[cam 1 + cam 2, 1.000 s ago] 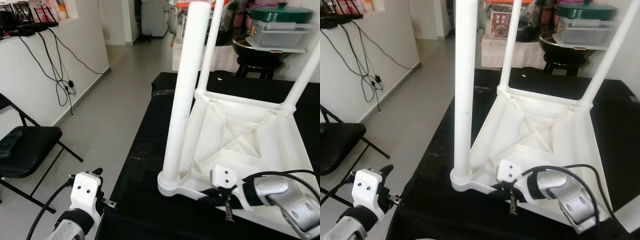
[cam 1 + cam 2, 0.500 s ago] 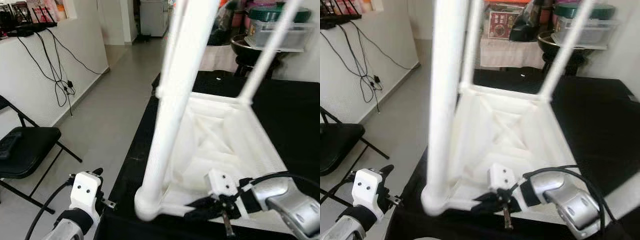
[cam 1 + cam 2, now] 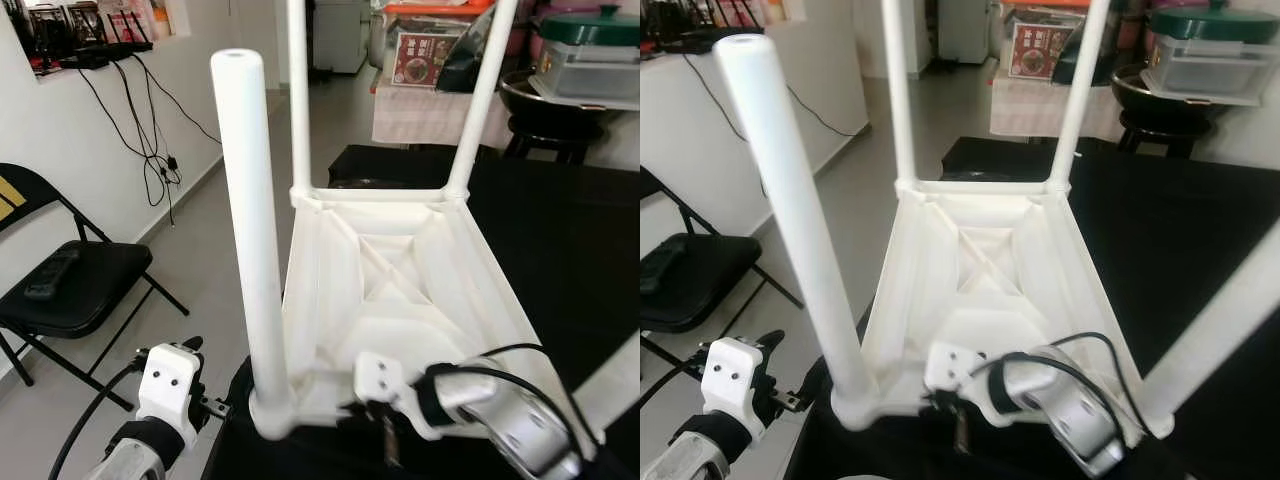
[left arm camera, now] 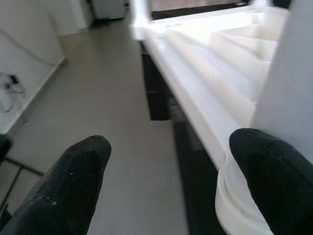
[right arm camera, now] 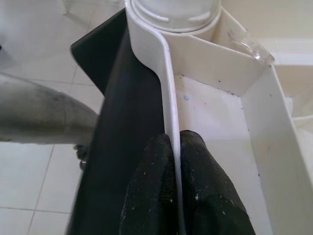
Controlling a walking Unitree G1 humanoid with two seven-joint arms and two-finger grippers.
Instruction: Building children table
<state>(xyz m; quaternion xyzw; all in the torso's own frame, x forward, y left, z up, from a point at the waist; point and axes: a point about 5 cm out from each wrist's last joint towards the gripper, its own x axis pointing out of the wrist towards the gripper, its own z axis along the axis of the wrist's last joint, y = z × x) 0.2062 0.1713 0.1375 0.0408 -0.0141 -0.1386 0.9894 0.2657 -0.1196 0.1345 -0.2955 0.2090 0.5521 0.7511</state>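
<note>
Right wrist view shows the right gripper [image 5: 175, 147] with its two black fingers [image 5: 151, 196] pinched tight on the thin white rim of the children's table [image 3: 400, 290], one finger outside the edge and one inside, close to the corner socket of the near left leg [image 3: 250, 230]; from the head views, the table lies upside down on the black tabletop [image 3: 560, 230], its ribbed underside facing up, near edge close to the robot, legs standing up at the far left [image 3: 297, 100] and far right [image 3: 483, 100] corners, and another leg [image 3: 1220, 320] slanting up at the near right; the left gripper [image 4: 168, 166] hangs low at the near left, off the edge of the black tabletop, fingers spread wide and holding nothing, one pad [image 4: 274, 171] just beside the table's near corner.

Judging by the thin moulded walls and hollow legs, the table is light plastic; stiff across the ribs, but the rim may flex under a pinch; the glossy surface looks slippery, so a grip on the edge alone could slide or let the table swing; the tall legs make it top-heavy when tilted; better holds would be the rim beside a corner socket, or a leg near its base.

A black folding chair [image 3: 70, 290] stands on the floor at the left.
</note>
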